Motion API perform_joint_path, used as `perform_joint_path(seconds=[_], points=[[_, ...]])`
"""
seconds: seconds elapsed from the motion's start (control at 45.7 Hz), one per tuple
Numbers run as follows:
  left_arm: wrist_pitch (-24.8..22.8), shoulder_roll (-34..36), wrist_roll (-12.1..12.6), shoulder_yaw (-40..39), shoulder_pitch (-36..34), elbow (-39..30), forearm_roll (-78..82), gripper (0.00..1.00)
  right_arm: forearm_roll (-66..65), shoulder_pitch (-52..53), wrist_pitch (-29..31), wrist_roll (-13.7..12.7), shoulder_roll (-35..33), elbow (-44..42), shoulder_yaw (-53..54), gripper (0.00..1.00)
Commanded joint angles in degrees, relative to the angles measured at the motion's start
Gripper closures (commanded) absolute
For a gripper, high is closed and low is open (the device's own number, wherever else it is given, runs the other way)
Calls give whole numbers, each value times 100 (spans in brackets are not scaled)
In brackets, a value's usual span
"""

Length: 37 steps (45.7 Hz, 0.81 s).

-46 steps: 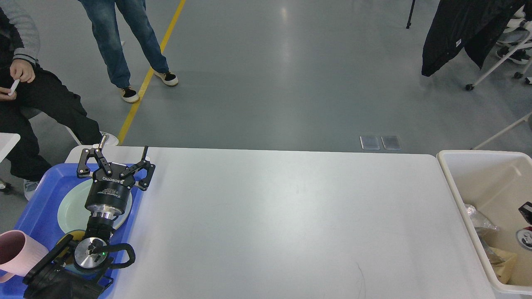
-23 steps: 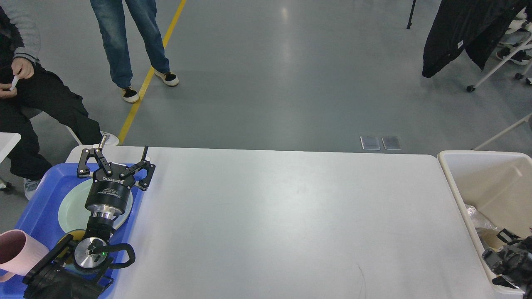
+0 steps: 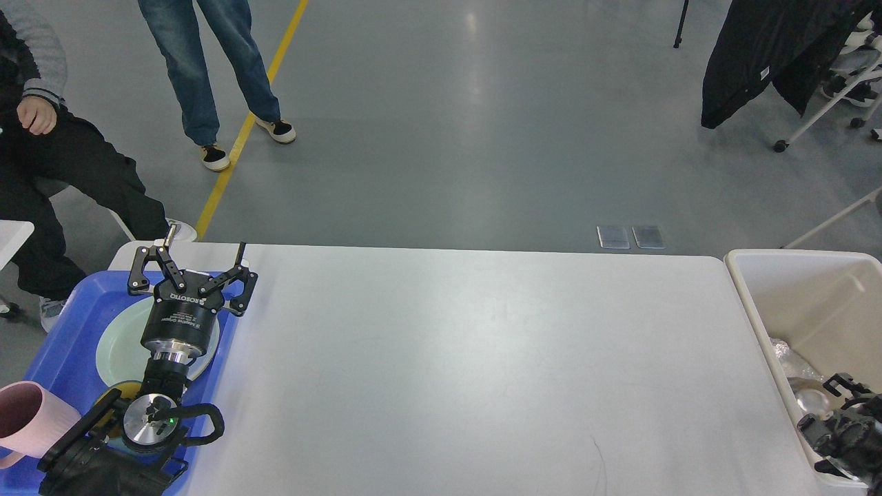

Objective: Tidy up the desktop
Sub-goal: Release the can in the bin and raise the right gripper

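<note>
At the far left, our left gripper (image 3: 192,270) hangs over the blue tray (image 3: 69,331), fingers spread wide with nothing between them, above a pale plate (image 3: 114,348); a pink cup (image 3: 31,420) stands at the tray's near corner. The white table (image 3: 482,372) fills the middle. At the right, our right gripper (image 3: 837,430) is over the near rim of the cream bin (image 3: 778,303); we cannot tell its state.
</note>
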Motion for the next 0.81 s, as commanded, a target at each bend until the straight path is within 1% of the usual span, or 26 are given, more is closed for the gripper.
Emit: perform_joint_path(seconds=[0.0, 0.088, 0.175, 0.219, 0.306, 0.35, 0.394, 0.459, 0.547, 0.634, 0.7, 0.788], points=[[0, 0, 0, -2, 0, 0, 0, 4, 17, 287, 26, 52, -53, 46, 102, 0], [0, 0, 0, -2, 0, 0, 0, 4, 17, 630, 246, 122, -61, 143, 313, 0], [0, 0, 0, 6, 0, 0, 0, 4, 26, 876, 632, 324, -254, 134, 988, 0], [0, 0, 0, -2, 0, 0, 0, 4, 35, 1051, 869, 490, -395, 152, 1488, 0], [0, 0, 0, -2, 0, 0, 0, 4, 53, 1394, 1624, 833, -711, 134, 2657, 0], [0, 0, 0, -2, 0, 0, 0, 4, 53, 1535, 1915, 878, -869, 134, 3307, 0], [0, 0, 0, -2, 0, 0, 0, 4, 44, 1684, 2100, 869, -1028, 160, 3949, 0], [0, 0, 0, -2, 0, 0, 0, 4, 35, 1904, 2118, 825, -1107, 265, 4723, 0], [0, 0, 0, -2, 0, 0, 0, 4, 35, 2089, 2118, 843, -1143, 835, 5585, 0], [0, 0, 0, -2, 9, 0, 0, 4, 44, 2054, 2118, 878, -1212, 1872, 6490, 0], [0, 0, 0, 6, 9, 0, 0, 4, 35, 1967, 2118, 887, -1458, 2523, 7236, 0], [0, 0, 0, 6, 9, 0, 0, 4, 35, 1721, 2162, 895, -1643, 3077, 8397, 0]])
